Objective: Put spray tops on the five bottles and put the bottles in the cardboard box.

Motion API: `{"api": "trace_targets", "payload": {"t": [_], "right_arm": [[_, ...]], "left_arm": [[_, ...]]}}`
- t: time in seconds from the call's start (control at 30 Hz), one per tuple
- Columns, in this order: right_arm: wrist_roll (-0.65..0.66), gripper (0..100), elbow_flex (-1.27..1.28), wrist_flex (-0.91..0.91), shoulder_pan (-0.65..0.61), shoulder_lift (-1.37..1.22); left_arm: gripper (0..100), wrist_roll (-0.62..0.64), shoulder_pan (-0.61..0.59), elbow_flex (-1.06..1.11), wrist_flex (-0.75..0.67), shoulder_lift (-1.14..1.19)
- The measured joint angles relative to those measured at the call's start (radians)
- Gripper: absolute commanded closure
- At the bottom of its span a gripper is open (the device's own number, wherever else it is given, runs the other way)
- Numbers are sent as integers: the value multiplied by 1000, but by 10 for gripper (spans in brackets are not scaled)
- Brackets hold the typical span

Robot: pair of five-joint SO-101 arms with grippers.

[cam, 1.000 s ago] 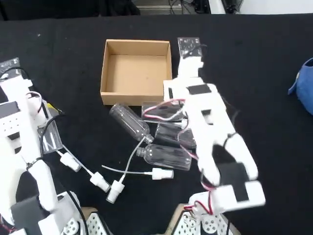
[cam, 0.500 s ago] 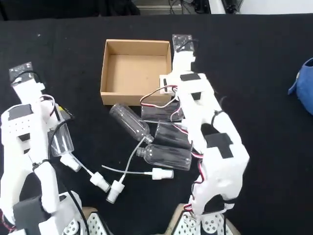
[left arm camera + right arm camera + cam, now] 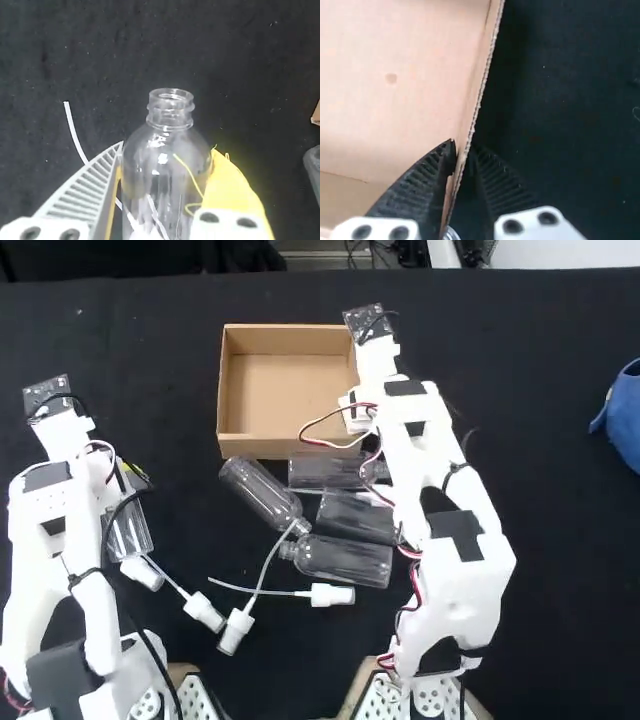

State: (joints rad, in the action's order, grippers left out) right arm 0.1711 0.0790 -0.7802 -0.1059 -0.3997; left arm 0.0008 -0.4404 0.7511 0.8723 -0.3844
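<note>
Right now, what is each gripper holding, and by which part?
The left gripper clamps the clear plastic bottle around its body. The right gripper pinches the brown cardboard box by one side wall.

No legible text, labels or numbers.

You have the cardboard box (image 3: 285, 332) at 12 o'clock of the lying bottles (image 3: 340, 560), the spray tops (image 3: 205, 610) at 7 o'clock of them, and one bottle (image 3: 127, 532) apart at 9 o'clock, in the left gripper (image 3: 166, 148).
</note>
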Motion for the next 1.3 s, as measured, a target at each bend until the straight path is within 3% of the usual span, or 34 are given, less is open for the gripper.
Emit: {"api": "trace_targets", "payload": {"t": [0.23,0.47,0.7,1.1,1.3], "right_arm": [[77,988,23,-29,2,6],[141,982,203,60,2,121],[135,786,226,57,2,181],[26,801,152,-152,-2,393],[101,801,347,-118,-137,554]], "left_arm": [[970,0,0,17,0,0],[970,0,0,17,0,0],[970,0,0,17,0,0],[970,0,0,17,0,0],[970,0,-9,17,0,0]]}}
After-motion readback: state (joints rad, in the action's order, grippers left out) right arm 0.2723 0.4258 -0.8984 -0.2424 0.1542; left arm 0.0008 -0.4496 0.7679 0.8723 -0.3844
